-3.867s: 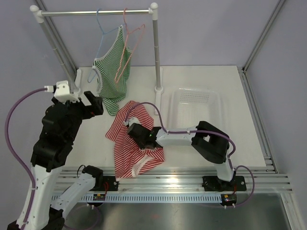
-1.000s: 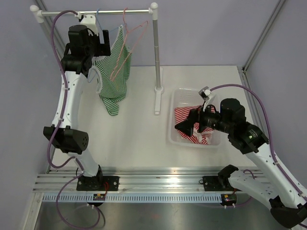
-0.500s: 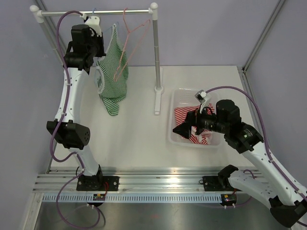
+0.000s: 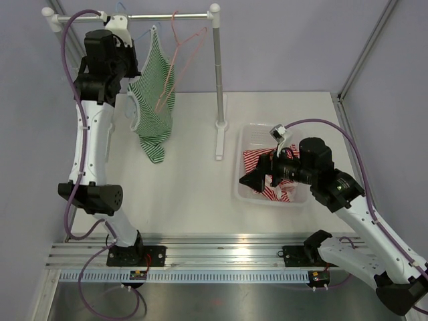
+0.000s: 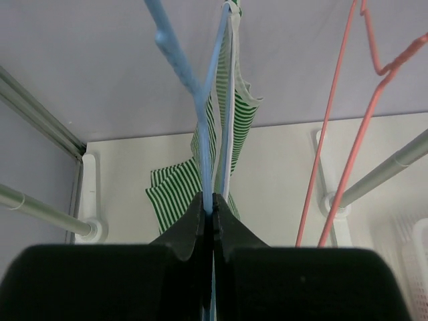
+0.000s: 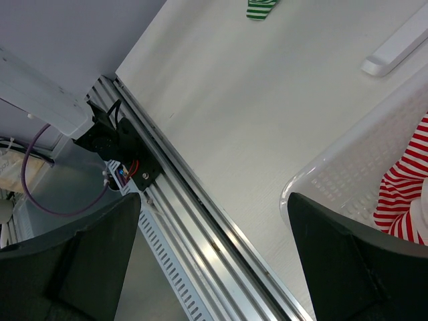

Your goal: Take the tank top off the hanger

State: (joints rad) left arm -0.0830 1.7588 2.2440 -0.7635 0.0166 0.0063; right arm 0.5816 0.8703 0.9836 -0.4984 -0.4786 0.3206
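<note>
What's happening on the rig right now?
The left gripper is up at the rail, shut on the blue hanger that carries the green striped tank top. The top is not off the hanger yet. The right gripper is open and holds nothing. It hangs over the white basket, which has a red striped garment in it. A pink hanger hangs bare on the rail.

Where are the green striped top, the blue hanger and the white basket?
green striped top [image 4: 155,100]: overhead view, middle of its body.
blue hanger [image 5: 179,63]: left wrist view, its sloping arm.
white basket [image 4: 264,135]: overhead view, bare far end.
</note>
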